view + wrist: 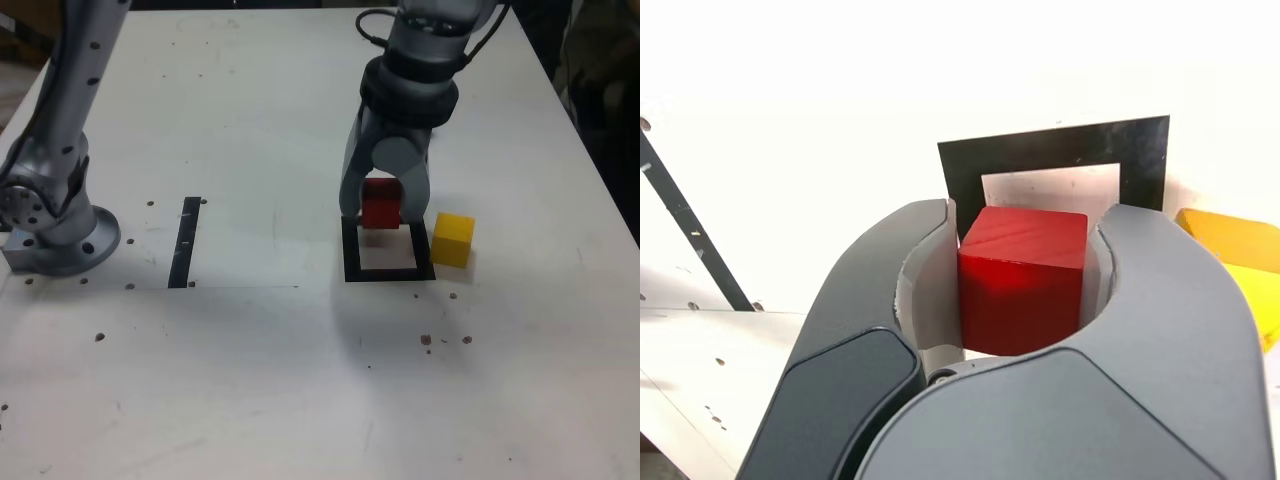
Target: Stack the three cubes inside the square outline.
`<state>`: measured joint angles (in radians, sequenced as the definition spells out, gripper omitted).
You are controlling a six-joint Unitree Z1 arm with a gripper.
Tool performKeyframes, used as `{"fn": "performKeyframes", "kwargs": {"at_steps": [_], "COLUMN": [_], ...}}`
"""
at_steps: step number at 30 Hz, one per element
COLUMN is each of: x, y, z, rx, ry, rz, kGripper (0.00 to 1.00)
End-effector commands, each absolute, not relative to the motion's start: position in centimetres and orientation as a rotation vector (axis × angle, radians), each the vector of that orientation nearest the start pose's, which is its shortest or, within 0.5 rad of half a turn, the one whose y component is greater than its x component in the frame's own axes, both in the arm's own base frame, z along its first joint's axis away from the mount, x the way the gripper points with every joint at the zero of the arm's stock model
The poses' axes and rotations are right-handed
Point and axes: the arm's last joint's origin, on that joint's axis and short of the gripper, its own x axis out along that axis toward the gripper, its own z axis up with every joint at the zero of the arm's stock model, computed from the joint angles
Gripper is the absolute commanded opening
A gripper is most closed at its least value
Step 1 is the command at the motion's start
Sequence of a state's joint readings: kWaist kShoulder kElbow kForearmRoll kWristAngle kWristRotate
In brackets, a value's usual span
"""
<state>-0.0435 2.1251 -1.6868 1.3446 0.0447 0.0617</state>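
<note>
The gripper (381, 212) clamps the red cube (380, 207) above the square outline's (351, 255) far edge, the yellow cube (453, 239) just outside its right edge in the exterior view, table (300, 380) bare toward the near edge.

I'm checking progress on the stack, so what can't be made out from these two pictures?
- Green cube: in neither view.
- Red cube: its underside, facing away from the camera in both views, though it is clearly held above the square outline.
- Yellow cube: cut off by the wrist view's edge and a finger.
</note>
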Motion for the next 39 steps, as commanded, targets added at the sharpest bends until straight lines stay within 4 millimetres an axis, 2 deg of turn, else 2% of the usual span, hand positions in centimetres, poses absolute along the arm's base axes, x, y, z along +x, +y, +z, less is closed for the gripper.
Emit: {"fn": "performKeyframes", "kwargs": {"at_steps": [1,11,19,28,36,39], "x": [38.2,38.6,39.3,39.3,38.9,38.5], "y": [-1.8,-3.2,-3.5,-3.5,-3.4,-3.4], "z": [23.9,22.6,21.2,21.2,22.0,22.7], "rx": [0.120,0.108,0.099,0.102,0.110,0.113], "ry": [1.798,1.825,1.825,1.830,1.834,1.825], "rz": [-0.059,-0.045,-0.044,-0.045,-0.044,-0.037], "kGripper": [0.14,0.14,0.17,0.50,0.94,0.99]}}
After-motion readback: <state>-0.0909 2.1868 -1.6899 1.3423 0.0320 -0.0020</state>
